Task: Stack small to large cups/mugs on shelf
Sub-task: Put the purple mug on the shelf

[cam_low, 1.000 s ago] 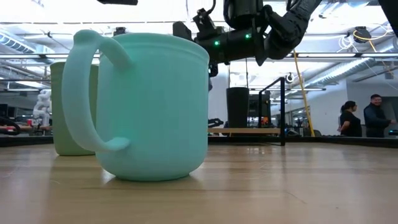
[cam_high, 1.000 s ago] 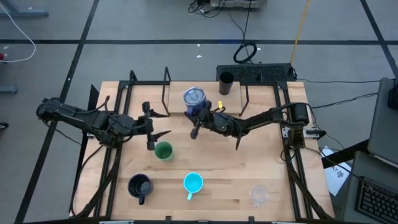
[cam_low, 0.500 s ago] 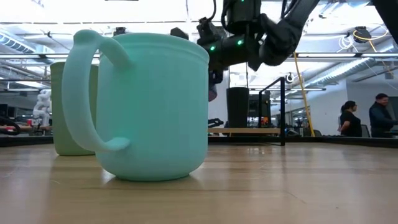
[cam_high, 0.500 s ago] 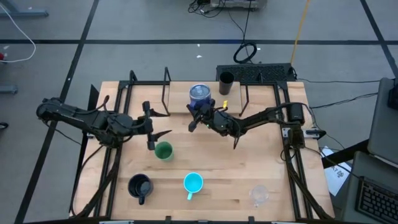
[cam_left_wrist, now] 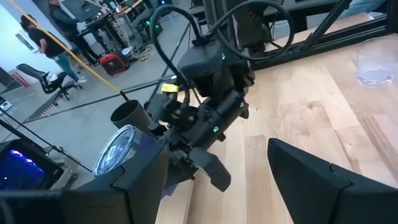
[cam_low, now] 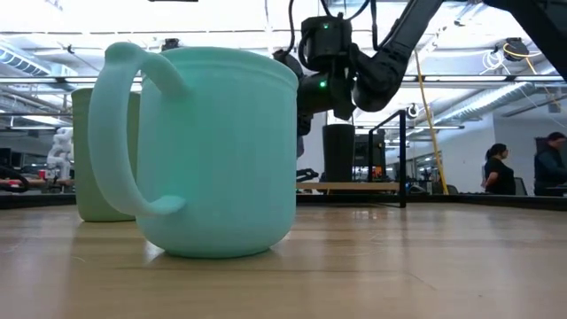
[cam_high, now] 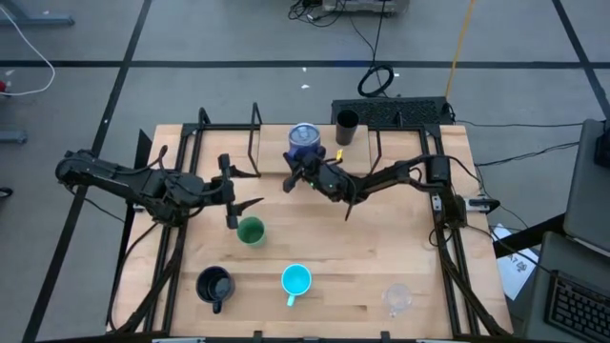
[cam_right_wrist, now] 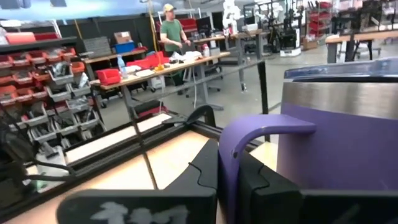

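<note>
My right gripper (cam_high: 303, 170) is shut on the blue-purple mug (cam_high: 303, 141), whose inside is silvery, over the left part of the shelf (cam_low: 350, 186) at the table's far side. A dark tumbler (cam_high: 347, 127) stands on the shelf to the mug's right. My left gripper (cam_high: 238, 195) hangs open left of centre, just beyond the green cup (cam_high: 251, 231). Along the near edge stand the black mug (cam_high: 214, 285), the cyan mug (cam_high: 296, 280) and the clear cup (cam_high: 396, 299). My right gripper pinches the mug's purple handle (cam_right_wrist: 249, 134) between its two fingers (cam_right_wrist: 205, 171). The fingers reach in about level from the table's right and near side. The mug stands upright in the hold; whether its bottom touches the shelf I cannot tell.
Black metal frames (cam_high: 229, 143) stand at the far left and far right of the table. The low view is largely filled by the cyan mug (cam_low: 213, 151), with the green cup (cam_low: 97, 151) behind it. People are in the room beyond the table.
My right gripper has carried the blue-purple mug toward the table's far edge, over the shelf, sinking a little and rolling at the wrist. The mug has stayed upright in the hold.
</note>
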